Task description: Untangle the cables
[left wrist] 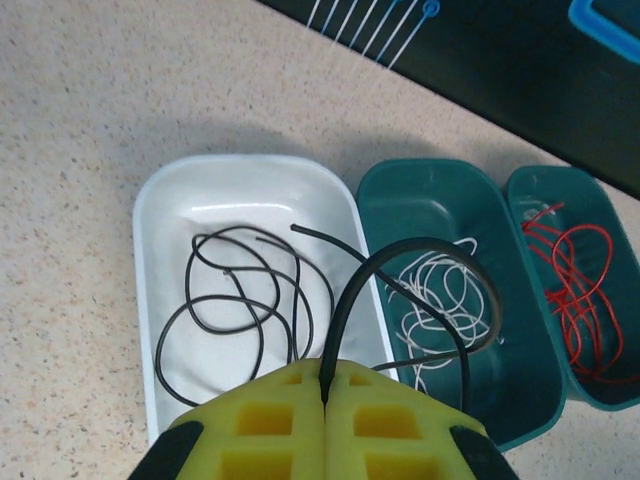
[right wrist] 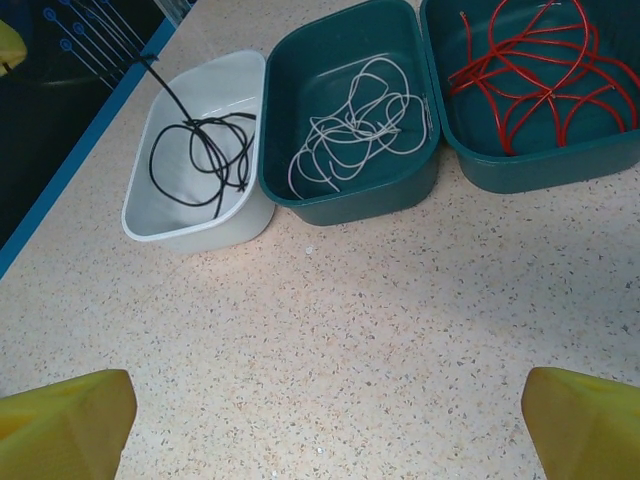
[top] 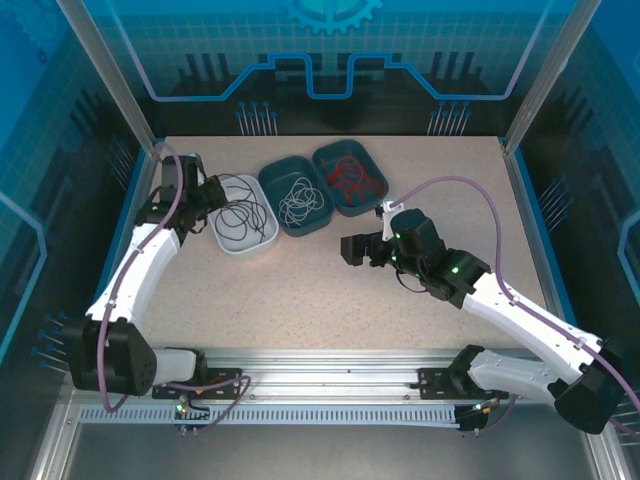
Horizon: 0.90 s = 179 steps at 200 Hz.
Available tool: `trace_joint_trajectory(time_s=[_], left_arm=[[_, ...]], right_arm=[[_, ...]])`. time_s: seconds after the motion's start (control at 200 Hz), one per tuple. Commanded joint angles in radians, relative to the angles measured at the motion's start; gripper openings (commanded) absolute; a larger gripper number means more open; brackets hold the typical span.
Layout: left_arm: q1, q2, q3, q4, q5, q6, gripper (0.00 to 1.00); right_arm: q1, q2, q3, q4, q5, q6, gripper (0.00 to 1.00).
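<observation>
The cables lie sorted by colour in three trays. Black cables [left wrist: 240, 300] coil in a white tray [left wrist: 143, 250]. Whitish-grey cables [left wrist: 435, 295] fill the middle teal tray [top: 270, 180], and red cables [left wrist: 575, 290] fill the right teal tray [top: 378, 165]. My left gripper [left wrist: 325, 385] hangs over the white tray's left edge, shut on one black cable [left wrist: 350, 290] that arches up and over towards the teal tray. My right gripper [right wrist: 325, 410] hovers open above bare tabletop in front of the trays, with nothing between its yellow fingertips [right wrist: 70, 420].
The three trays stand side by side at the back of the speckled table [top: 330, 300]. A blue rim [top: 130, 215] edges the table on the left. Metal posts and dark panels wall in the workspace.
</observation>
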Motion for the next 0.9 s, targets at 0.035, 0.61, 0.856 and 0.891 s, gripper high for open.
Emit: trace_joint_trajectory(time_s=[0.035, 0.61, 0.856, 0.891], left_arm=[[0.018, 0.047, -0.033, 0.048, 0.045, -0.021, 0.0], [0.043, 0.223, -0.07, 0.227, 0.023, 0.055, 0.0], [0.043, 0.316, -0.046, 0.24, -0.062, 0.088, 0.0], [0.044, 0.33, -0.041, 0.24, -0.064, 0.088, 0.0]], right_arm=[[-0.011, 0.011, 0.01, -0.016, 0.015, 0.01, 1.0], [-0.014, 0.02, -0.018, -0.003, 0.016, 0.028, 1.0], [-0.015, 0.031, -0.016, 0.0, 0.013, 0.03, 1.0], [-0.015, 0.031, -0.015, 0.0, 0.012, 0.03, 1.0]])
